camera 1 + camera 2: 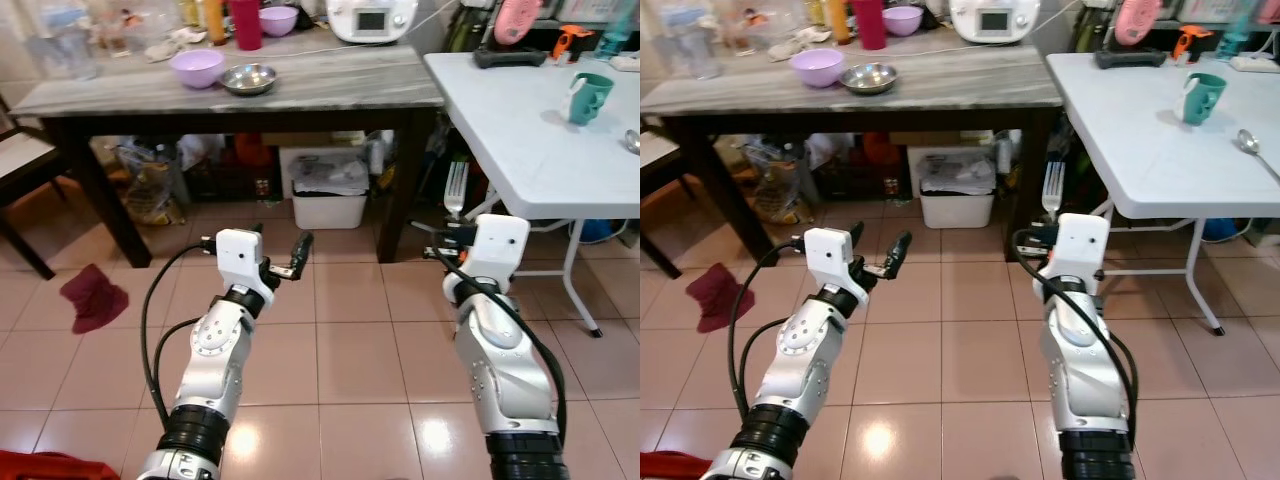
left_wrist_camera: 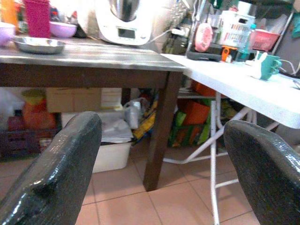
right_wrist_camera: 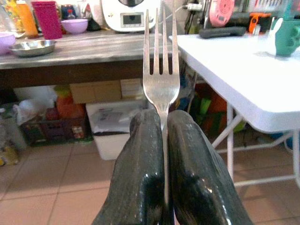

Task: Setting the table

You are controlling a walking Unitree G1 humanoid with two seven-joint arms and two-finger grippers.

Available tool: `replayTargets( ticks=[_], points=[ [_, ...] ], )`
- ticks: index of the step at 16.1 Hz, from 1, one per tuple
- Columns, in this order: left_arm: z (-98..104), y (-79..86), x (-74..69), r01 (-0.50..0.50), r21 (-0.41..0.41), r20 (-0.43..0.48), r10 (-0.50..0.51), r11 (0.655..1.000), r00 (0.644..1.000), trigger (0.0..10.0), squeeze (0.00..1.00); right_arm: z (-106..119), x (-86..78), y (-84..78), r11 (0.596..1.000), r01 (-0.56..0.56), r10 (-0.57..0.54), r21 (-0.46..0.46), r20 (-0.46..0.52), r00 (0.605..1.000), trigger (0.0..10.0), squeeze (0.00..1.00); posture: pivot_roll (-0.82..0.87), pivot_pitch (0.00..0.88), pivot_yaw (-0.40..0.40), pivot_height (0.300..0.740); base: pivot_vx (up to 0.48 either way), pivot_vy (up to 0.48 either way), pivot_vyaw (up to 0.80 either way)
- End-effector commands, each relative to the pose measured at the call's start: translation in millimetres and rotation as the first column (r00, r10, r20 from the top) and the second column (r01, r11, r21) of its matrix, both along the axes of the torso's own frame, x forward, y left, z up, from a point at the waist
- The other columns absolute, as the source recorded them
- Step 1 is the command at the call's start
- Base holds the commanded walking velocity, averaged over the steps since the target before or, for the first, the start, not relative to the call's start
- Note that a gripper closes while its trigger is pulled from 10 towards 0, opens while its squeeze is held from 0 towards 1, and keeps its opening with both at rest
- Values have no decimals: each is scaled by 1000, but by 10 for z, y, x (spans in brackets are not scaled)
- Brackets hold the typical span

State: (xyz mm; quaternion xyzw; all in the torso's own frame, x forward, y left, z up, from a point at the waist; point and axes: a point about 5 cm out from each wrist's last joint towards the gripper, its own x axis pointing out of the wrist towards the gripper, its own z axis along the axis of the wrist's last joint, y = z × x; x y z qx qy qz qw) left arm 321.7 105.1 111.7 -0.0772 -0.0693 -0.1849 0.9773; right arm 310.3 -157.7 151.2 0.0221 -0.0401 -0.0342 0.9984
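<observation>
Closest to me are my two silver arms, raised over the tiled floor (image 1: 350,330). My right end effector (image 3: 163,123) has its fingers pinched narrow on the handle of a silver fork (image 3: 160,70), which stands upright with the tines up; from the head camera I see it just below the edge of the white counter (image 1: 520,130), off its near left corner. My left end effector (image 1: 285,262) is spread wide with nothing between its fingers (image 2: 56,173), held over the floor in front of the dark counter (image 1: 300,85).

On the white counter I can see a teal mug (image 1: 588,97) toward the far side and a spoon (image 1: 1252,146) near its right edge. On the dark counter sit a lilac bowl (image 1: 197,68) and, just beside it, a shallow metal dish (image 1: 248,78); further back are a red cup (image 1: 246,24), a second lilac bowl (image 1: 278,20) and a white kitchen machine (image 1: 372,18). Under the dark counter stands a white bin (image 1: 328,190). A dark red cloth (image 1: 93,296) lies on the floor to my left.
</observation>
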Motion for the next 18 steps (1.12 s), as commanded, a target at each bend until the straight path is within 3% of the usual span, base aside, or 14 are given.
replayTargets(
  ticks=[1,13,18],
  points=[
    [19,15,3,4,4,4,-4,1000,1000,10000,0,46,19,17,1000,-10,10,-13,22,1000,10000,0,-298,73,20,740,330,0,0],
    [12,-33,0,24,-8,-1,-24,1000,1000,10000,0,39,8,20,1000,-15,16,-18,27,1000,10000,0,-306,68,22,740,457,0,0],
    [6,36,-1,-15,24,6,15,1000,1000,10000,0,10,-19,-10,999,-15,16,-31,28,999,10000,0,-304,69,30,740,480,0,243]
  ],
)
